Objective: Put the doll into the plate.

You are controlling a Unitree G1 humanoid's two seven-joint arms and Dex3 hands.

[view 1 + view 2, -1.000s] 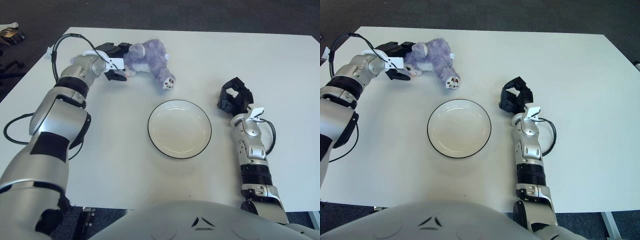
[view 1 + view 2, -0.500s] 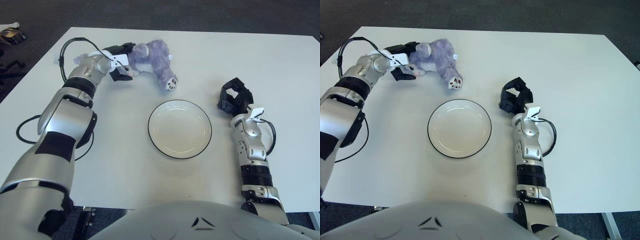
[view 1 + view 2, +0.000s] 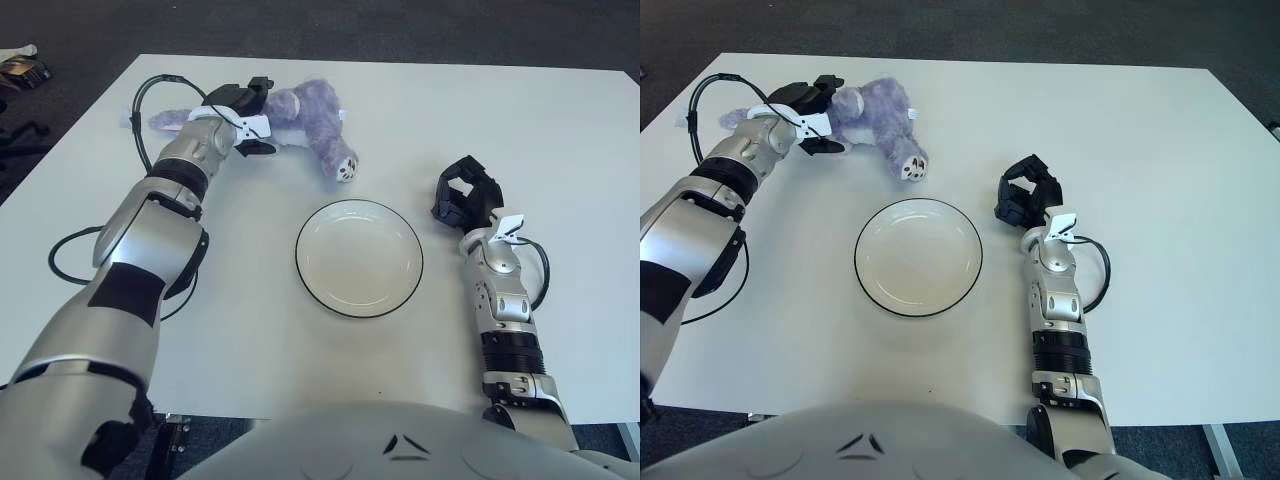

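Note:
A purple plush doll [image 3: 305, 115] lies on the white table [image 3: 560, 140] at the back left, one pale foot sole pointing toward the plate. My left hand [image 3: 248, 112] is at the doll's head, with fingers [image 3: 255, 90] over its top and a thumb under it, not yet closed on the head. The white plate [image 3: 359, 257] with a dark rim sits empty at the table's middle, in front and to the right of the doll. My right hand [image 3: 465, 195] shows right of the plate, fingers curled, holding nothing.
A black cable [image 3: 150, 90] loops off my left wrist near the table's back left corner. Dark floor surrounds the table. Another cable [image 3: 545, 275] runs beside my right forearm.
My left hand has slid right along the table and in over the doll's head. The doll has shifted slightly to the right. The right hand has stayed still.

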